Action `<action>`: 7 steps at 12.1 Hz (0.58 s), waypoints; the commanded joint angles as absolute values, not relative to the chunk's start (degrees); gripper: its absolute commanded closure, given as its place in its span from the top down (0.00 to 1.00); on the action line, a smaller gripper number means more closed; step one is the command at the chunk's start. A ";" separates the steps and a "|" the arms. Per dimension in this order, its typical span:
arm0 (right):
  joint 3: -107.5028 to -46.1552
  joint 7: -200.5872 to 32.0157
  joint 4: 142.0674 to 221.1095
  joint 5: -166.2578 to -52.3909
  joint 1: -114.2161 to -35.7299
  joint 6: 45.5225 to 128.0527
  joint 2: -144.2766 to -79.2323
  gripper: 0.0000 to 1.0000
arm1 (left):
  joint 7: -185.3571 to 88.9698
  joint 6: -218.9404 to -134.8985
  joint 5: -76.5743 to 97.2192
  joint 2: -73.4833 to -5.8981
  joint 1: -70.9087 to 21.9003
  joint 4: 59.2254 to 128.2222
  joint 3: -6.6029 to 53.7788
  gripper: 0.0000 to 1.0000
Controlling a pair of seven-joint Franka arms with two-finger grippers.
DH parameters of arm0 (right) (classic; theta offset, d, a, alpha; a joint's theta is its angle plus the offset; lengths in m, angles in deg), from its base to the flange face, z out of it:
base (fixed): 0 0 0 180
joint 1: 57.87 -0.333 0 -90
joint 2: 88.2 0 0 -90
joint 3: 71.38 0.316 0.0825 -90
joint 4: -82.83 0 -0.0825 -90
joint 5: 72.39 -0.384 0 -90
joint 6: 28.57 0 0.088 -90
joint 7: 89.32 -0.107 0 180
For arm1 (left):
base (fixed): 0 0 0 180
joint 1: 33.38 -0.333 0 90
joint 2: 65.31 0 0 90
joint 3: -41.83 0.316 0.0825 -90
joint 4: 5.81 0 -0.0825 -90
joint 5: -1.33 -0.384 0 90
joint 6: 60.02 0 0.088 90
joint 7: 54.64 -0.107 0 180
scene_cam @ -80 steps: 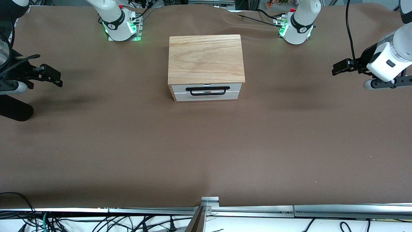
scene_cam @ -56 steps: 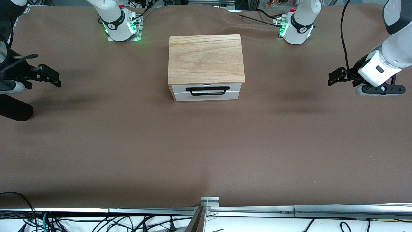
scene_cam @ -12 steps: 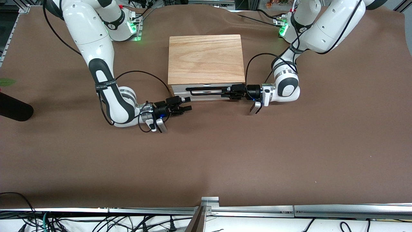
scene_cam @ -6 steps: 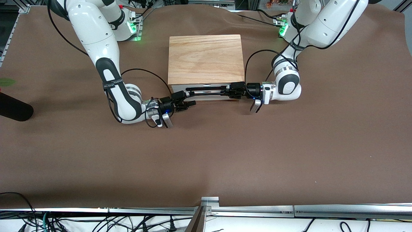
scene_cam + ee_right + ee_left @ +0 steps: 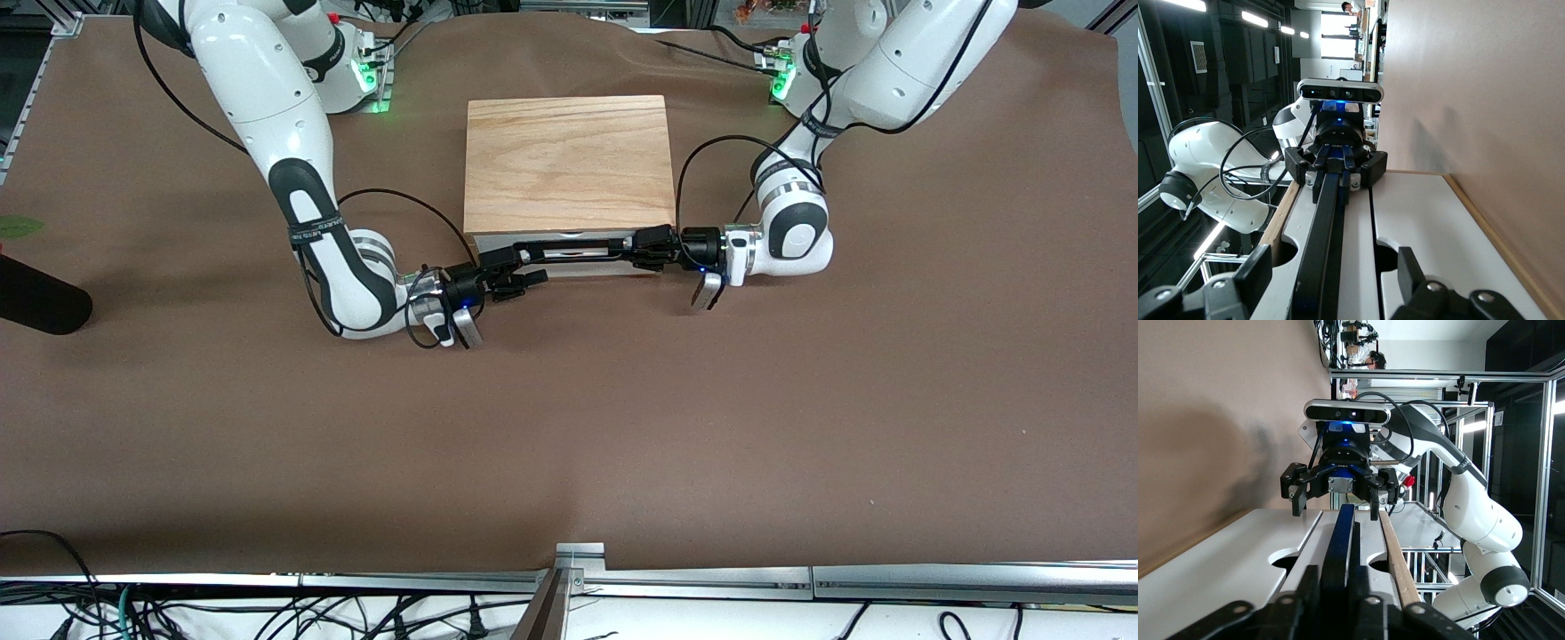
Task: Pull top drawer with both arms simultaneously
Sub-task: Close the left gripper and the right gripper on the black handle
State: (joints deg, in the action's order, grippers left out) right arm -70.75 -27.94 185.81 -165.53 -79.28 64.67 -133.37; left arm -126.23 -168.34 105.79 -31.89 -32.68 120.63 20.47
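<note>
The top drawer (image 5: 494, 243) has a white front and sits shut in the oak cabinet (image 5: 569, 156). A long black handle (image 5: 582, 252) runs across its front. My left gripper (image 5: 638, 252) comes in from the left arm's end of the table and is closing on that end of the handle (image 5: 1341, 540). In the left wrist view its fingers close in on the bar from both sides. My right gripper (image 5: 523, 269) is at the handle's other end. It is open, with its fingers (image 5: 1258, 270) wide apart on either side of the bar (image 5: 1325, 247) and not touching it.
A lower white drawer front (image 5: 578, 267) sits under the top one. Brown cloth (image 5: 569, 427) covers the table. A black roll (image 5: 40, 307) lies at the right arm's end of the table. Black cables loop beside both wrists.
My right gripper has moved in toward the cabinet and now straddles the handle's end. My left gripper has nearly closed on the handle. The drawer has not moved.
</note>
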 commanded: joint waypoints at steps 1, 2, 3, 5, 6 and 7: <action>-70.41 -26.22 188.74 -166.70 -79.23 64.07 -131.36 0.74 | -127.59 -168.65 106.62 -33.23 -32.67 122.42 20.12 0.15; -70.41 -25.78 189.17 -166.70 -79.23 63.81 -130.92 0.65 | -127.59 -168.65 106.62 -33.06 -32.76 122.59 20.12 0.07; -70.50 -25.77 189.44 -166.61 -79.23 63.63 -130.57 0.55 | -127.59 -168.65 106.62 -32.80 -32.76 122.51 20.12 0.04; -70.50 -25.86 189.44 -166.70 -79.15 63.19 -130.13 0.46 | -127.59 -168.65 106.62 -32.62 -32.76 122.51 20.12 0.01; -70.50 -25.86 189.53 -166.70 -79.14 63.10 -130.04 0.46 | -127.59 -168.65 106.54 -32.62 -32.76 122.51 20.12 0.01; -70.50 -25.95 189.53 -166.61 -79.06 63.01 -129.78 0.46 | -127.59 -168.65 106.62 -32.53 -32.76 122.51 20.12 0.00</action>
State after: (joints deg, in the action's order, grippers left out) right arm -70.72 -27.10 186.95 -165.55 -79.27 63.30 -132.12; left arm -126.19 -168.30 105.79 -31.89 -32.74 120.67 20.50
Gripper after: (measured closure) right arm 0.542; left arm 0.824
